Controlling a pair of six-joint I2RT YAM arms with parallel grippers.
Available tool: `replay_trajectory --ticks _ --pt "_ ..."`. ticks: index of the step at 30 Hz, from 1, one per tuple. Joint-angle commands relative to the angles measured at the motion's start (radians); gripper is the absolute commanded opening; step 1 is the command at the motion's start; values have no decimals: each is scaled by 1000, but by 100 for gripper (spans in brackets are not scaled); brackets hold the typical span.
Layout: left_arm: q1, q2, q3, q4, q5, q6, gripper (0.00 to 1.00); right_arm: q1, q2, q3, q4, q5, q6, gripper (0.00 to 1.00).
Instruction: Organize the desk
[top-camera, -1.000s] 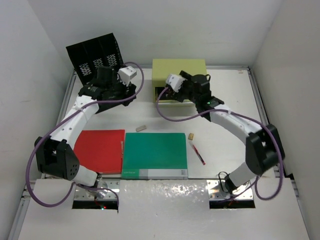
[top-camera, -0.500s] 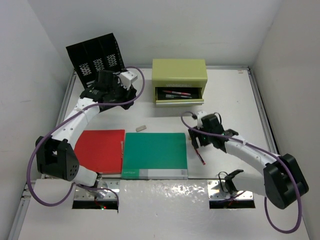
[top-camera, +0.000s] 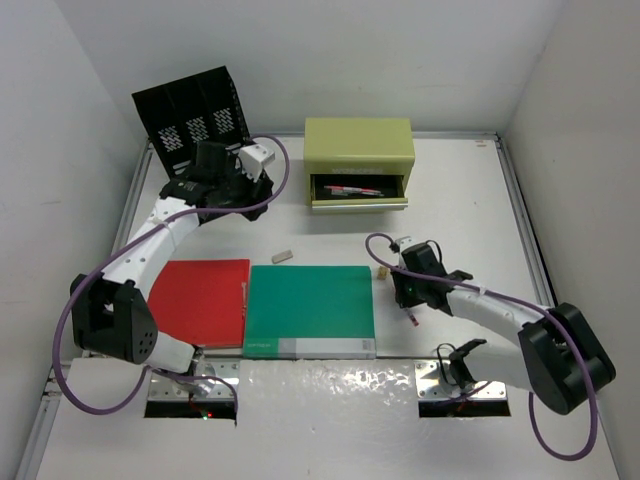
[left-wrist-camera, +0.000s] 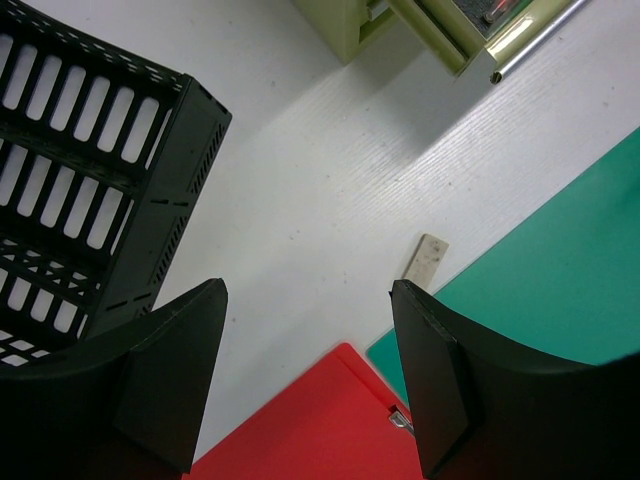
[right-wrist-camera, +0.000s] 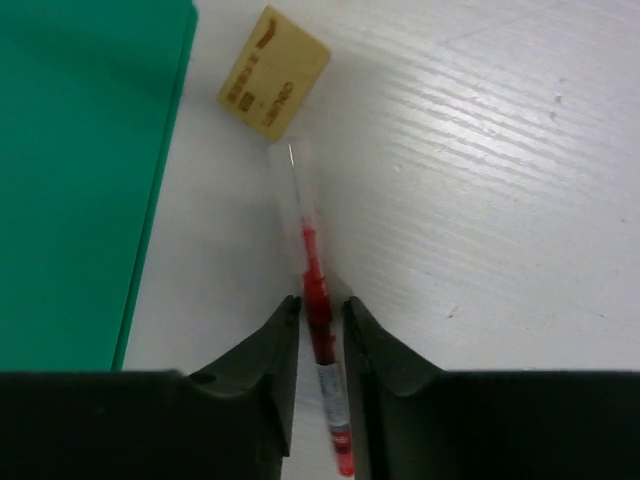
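**Top external view**
- Desk (top-camera: 460, 190): white tabletop with grey rails, filling the floor of the white-walled cell and carrying every item below.
- Black mesh file rack (top-camera: 190, 115): far left corner, upright.
- Olive-green drawer box (top-camera: 358, 148): far centre; its drawer (top-camera: 357, 190) is pulled out, with pens lying inside.
- Red folder (top-camera: 200, 300): flat, near left.
- Green binder (top-camera: 310, 310): flat, just right of the red folder.
- White eraser (top-camera: 282, 256): just beyond the binder's far edge.
- Tan eraser (top-camera: 382, 271): off the binder's far right corner.
- Left gripper (top-camera: 232, 190): raised in front of the rack.
- Right gripper (top-camera: 405, 297): low over the desk, right of the binder, near the tan eraser.

**Left wrist view**
- Left gripper (left-wrist-camera: 307, 300): fingers spread wide, nothing between them, above bare desk (left-wrist-camera: 330, 170).
- Below: file rack (left-wrist-camera: 90, 170), white eraser (left-wrist-camera: 425, 260), red folder (left-wrist-camera: 320, 420), green binder (left-wrist-camera: 540, 280), drawer box corner (left-wrist-camera: 350, 20).

**Right wrist view**
- Right gripper (right-wrist-camera: 320, 330): fingers drawn in tight on the barrel of a red pen (right-wrist-camera: 312, 270), which lies on the desk (right-wrist-camera: 480, 200).
- Tan eraser (right-wrist-camera: 273, 72): just past the pen's clear tip.
- Green binder (right-wrist-camera: 80, 180): to the left, apart from the pen.
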Motion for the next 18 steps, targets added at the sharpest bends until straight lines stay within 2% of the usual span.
replay_trajectory --ticks 1,4,5,12,13,16,18 --pt "-1 -37 0 49 10 6 65 10 32 -43 -6 23 61 22" --pt "-1 -39 2 49 10 8 65 15 33 -32 -29 45 70 8" --pt "-1 -39 2 47 11 8 65 15 27 -27 -41 56 72 0" --pt "-1 -34 -1 44 7 14 65 18 -213 104 -234 249 29 0" --pt "1 -33 -1 47 7 14 65 18 -268 130 -247 325 4 0" --pt "-1 -23 0 56 7 11 65 18 -341 230 -172 405 -117 0" --pt "1 -13 3 59 10 8 65 18 -342 279 16 361 -222 0"
